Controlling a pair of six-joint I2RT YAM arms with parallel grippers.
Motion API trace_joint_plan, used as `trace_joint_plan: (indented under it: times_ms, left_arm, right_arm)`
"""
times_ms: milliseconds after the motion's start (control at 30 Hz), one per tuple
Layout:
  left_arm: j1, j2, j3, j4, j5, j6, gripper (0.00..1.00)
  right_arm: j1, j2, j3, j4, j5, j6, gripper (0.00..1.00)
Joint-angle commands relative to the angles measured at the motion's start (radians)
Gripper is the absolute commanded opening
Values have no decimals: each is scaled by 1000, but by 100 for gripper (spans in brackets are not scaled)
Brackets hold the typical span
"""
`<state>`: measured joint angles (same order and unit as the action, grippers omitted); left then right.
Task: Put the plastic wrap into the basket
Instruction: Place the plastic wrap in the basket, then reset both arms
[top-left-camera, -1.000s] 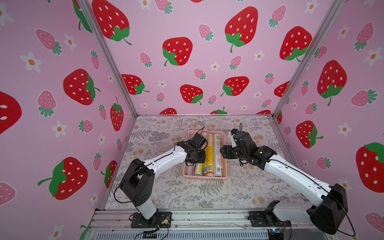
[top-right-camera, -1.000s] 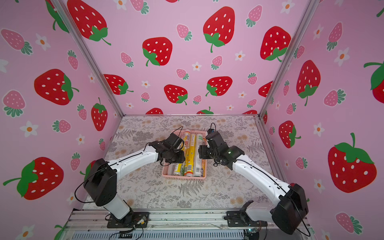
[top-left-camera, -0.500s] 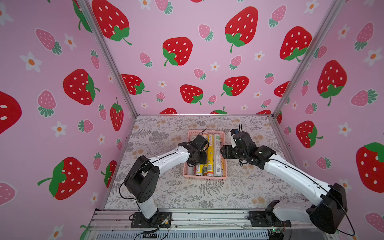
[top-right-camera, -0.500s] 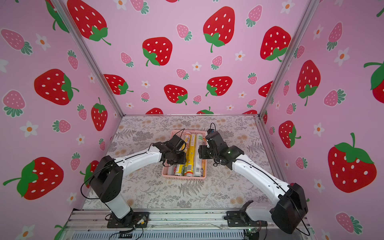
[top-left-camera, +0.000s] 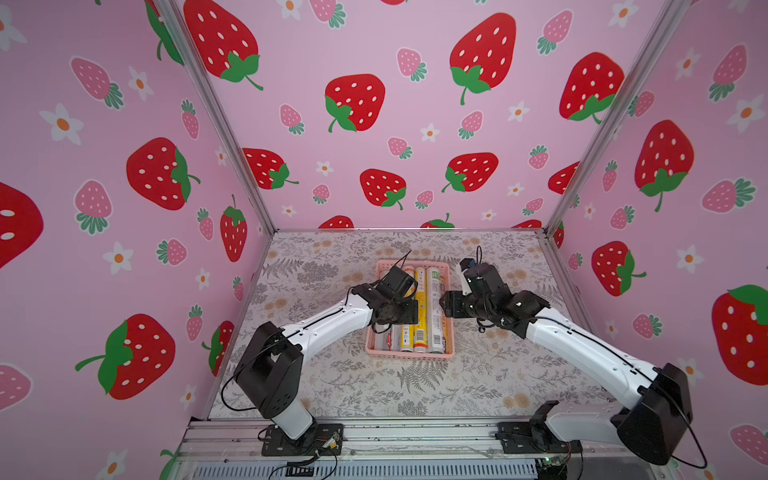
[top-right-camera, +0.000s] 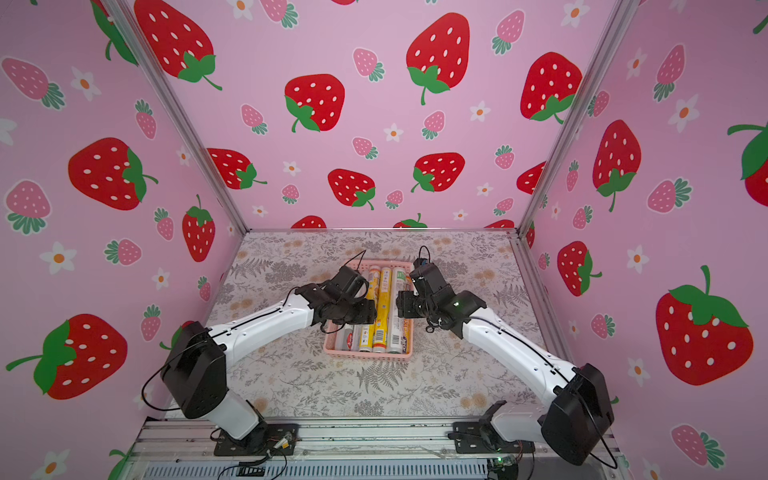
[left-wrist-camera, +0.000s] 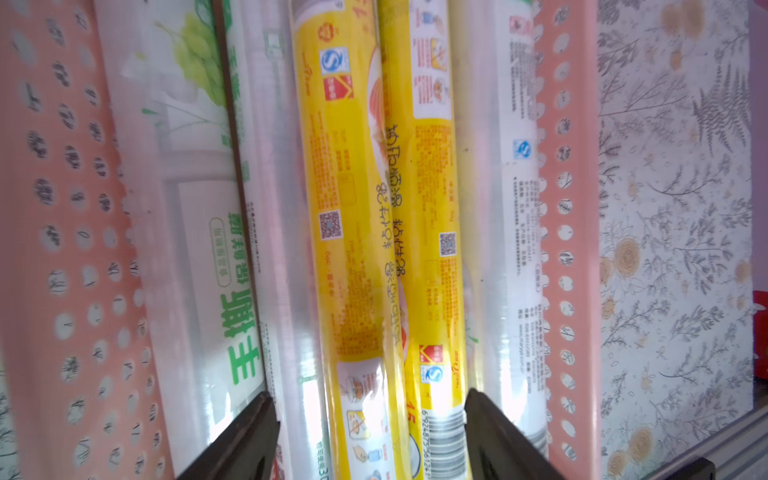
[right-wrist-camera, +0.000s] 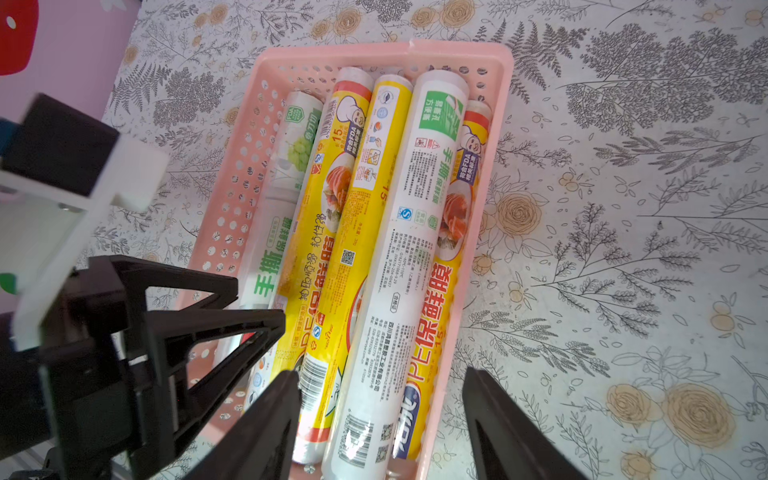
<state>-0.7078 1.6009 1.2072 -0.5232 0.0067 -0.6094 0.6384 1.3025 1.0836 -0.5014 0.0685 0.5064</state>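
While both arms reach in over the table, every roll of plastic wrap I can spot is lying inside the basket. Read a top view like a clock with twelve at the back wall: the basket sits roughly dead centre, long side running twelve to six.

The rolls lie lengthwise, packed side by side. Silvery ones are toward nine, yellow ones are in the middle, and a white one with green print is toward three. From the right wrist camera that white roll of plastic wrap rides on top, partly over a yellow one that hugs the basket wall. I count at least five (there may be more underneath, can't really tell).

The left gripper comes in from about eight o'clock and points down over the nine o'clock half of the basket. Its fingers stand well apart, and between them I see a silvery roll and two yellow rolls of plastic wrap. It isn't clamped on anything, and I can't tell whether the tips touch a roll.

The right gripper comes in from around four and hangs by the basket's three o'clock rim. Its jaws are spread too, with nothing pinched in them.
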Motion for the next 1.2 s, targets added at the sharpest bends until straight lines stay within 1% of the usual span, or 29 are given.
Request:
trace_joint_plan:
  times_ms: [0, 100, 167, 200, 300, 367, 433, 500, 567, 633, 700, 767, 833, 867, 933, 967, 1000, 1033, 1100, 1167]
  left_arm:
    - [-4, -97, -35, 3, -107, 15, 80]
    - [-4, -195, -94, 37, -207, 28, 85]
    - [-4, -262, -125, 39, -302, 56, 90]
    - [-2, -288, -138, 41, -342, 75, 92]
    - [2, -368, -194, 80, -481, 154, 99]
    - [8, -414, -254, 150, -589, 216, 100]
    - [25, -456, -325, 237, -672, 280, 100]
    - [58, -493, -390, 317, -727, 325, 100]
    - [123, -530, -448, 379, -725, 334, 100]
    - [194, -554, -498, 428, -703, 338, 100]
    - [249, -569, -542, 475, -709, 363, 100]
    - [259, -624, -632, 602, -729, 448, 100]
    - [279, -705, -723, 719, -730, 460, 100]
    - [310, -741, -754, 746, -685, 451, 100]
    - [399, -766, -780, 746, -597, 426, 100]
    - [434, -756, -778, 727, -593, 406, 100]
    - [456, -739, -776, 719, -595, 413, 100]
    - [469, -715, -778, 732, -597, 447, 100]
    - [477, -662, -804, 810, -637, 501, 100]
    - [498, -603, -839, 908, -645, 536, 100]
  right_arm:
    - [-4, -25, -13, 38, 2, -35, 67]
    - [-3, -59, -31, 51, 47, -53, 67]
    - [-4, -76, -35, 43, 102, -66, 68]
    - [-3, -83, -37, 43, 125, -74, 71]
    - [-4, -112, -63, 60, 180, -115, 83]
    - [-3, -132, -95, 81, 247, -129, 91]
    - [-6, -150, -127, 98, 331, -140, 100]
    - [-10, -163, -156, 114, 434, -147, 100]
    - [-30, -167, -186, 132, 547, -145, 100]
    - [-67, -161, -209, 139, 626, -138, 100]
    - [-114, -146, -230, 144, 706, -129, 100]
    - [-140, -130, -260, 171, 806, -159, 100]
    - [-151, -137, -301, 228, 866, -188, 100]
    - [-159, -147, -331, 271, 865, -208, 100]
    - [-182, -162, -391, 365, 855, -247, 100]
    - [-198, -164, -422, 415, 855, -263, 100]
    - [-215, -163, -443, 450, 852, -278, 100]
    - [-236, -165, -470, 494, 829, -303, 100]
    - [-272, -172, -531, 607, 783, -345, 100]
    - [-317, -172, -581, 711, 722, -368, 100]
